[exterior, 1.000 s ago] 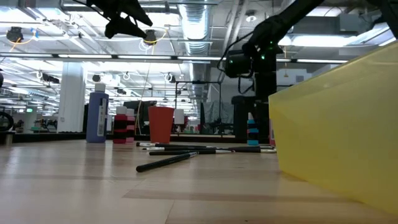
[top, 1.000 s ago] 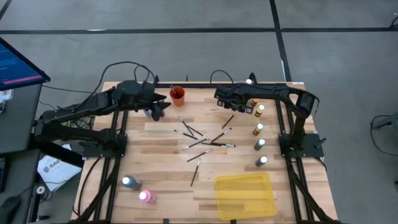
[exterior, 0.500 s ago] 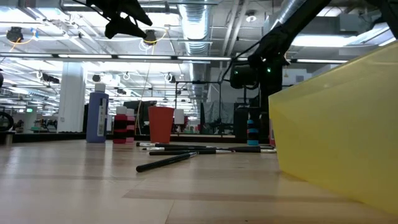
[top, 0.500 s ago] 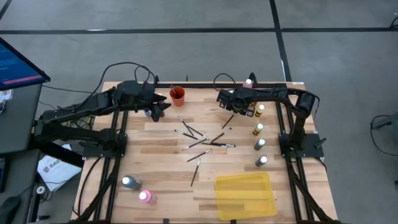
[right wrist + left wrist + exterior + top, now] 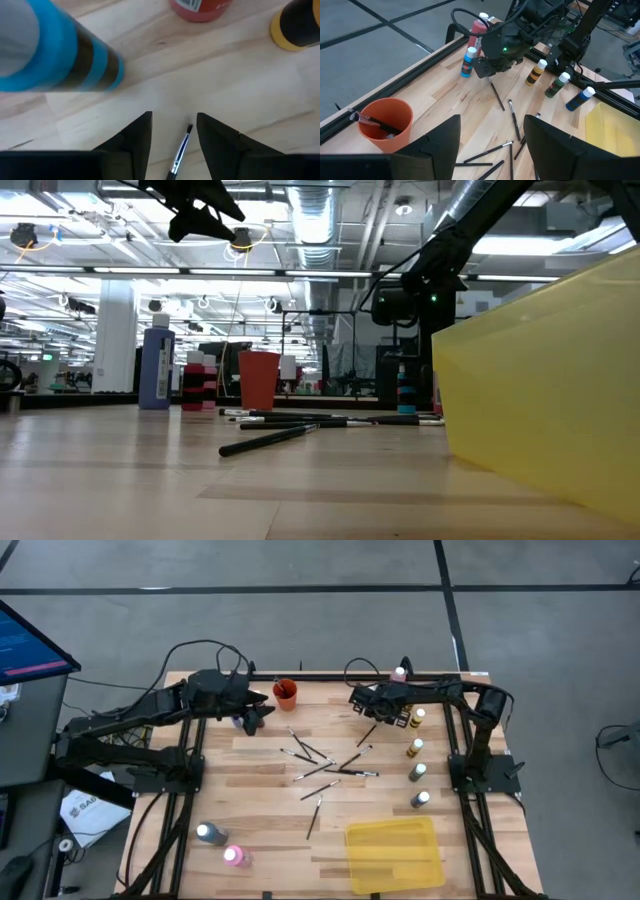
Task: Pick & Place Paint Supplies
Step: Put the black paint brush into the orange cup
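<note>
My right gripper (image 5: 172, 132) is open and hangs low over the far right of the table. The tip of a thin dark paintbrush (image 5: 180, 150) lies on the wood between its fingers, untouched; the same brush (image 5: 368, 732) shows from above. Just beyond it stand a blue-striped bottle (image 5: 60, 60), a red bottle (image 5: 202, 7) and a yellow bottle (image 5: 297, 25). Several more brushes (image 5: 322, 765) lie scattered mid-table. My left gripper (image 5: 492, 145) is open and hovers high beside the orange cup (image 5: 285, 692), with a blue bottle (image 5: 155, 370) standing below it.
A row of capped bottles (image 5: 416, 772) stands along the right side. Two more bottles (image 5: 208, 833) (image 5: 235, 856) stand near the front left. The flat yellow tray (image 5: 395, 852) lies at the near right. The orange cup (image 5: 385, 124) holds one brush.
My right gripper has drawn a little toward the table's right edge and sunk slightly, ending over the far end of one brush. Nothing on the table has moved.
</note>
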### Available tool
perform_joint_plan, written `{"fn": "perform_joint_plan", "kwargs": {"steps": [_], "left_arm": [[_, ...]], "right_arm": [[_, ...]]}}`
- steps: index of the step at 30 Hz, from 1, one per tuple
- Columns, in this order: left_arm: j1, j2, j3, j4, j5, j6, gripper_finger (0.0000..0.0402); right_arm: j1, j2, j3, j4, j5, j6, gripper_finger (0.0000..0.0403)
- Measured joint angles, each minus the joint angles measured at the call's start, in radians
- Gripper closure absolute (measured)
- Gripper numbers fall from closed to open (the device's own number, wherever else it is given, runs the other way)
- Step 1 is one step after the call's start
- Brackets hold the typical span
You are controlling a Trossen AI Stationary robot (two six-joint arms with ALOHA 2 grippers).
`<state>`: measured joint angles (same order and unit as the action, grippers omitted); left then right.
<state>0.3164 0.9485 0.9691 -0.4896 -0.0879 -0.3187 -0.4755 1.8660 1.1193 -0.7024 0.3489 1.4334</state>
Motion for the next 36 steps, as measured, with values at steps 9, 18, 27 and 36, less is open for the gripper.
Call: {"fn": "perform_joint_plan", "kwargs": {"steps": [9,18,27,36], "left_arm": [[0.0,0.0,0.0,0.0,0.0,0.0,0.019],[0.0,0.0,0.0,0.0,0.0,0.0,0.019],[0.0,0.0,0.0,0.0,0.015,0.0,0.019],[0.0,0.0,0.0,0.0,0.016,0.026,0.019]], "right_arm": [[0.0,-0.005,-0.073,0.073,0.024,0.033,0.0242],[0.04,-0.003,-0.077,0.078,0.027,0.062,0.0276],[0.045,-0.003,-0.077,0.079,0.004,0.051,0.0304],[0.055,-0.002,-0.076,0.086,-0.004,0.052,0.0306]]}}
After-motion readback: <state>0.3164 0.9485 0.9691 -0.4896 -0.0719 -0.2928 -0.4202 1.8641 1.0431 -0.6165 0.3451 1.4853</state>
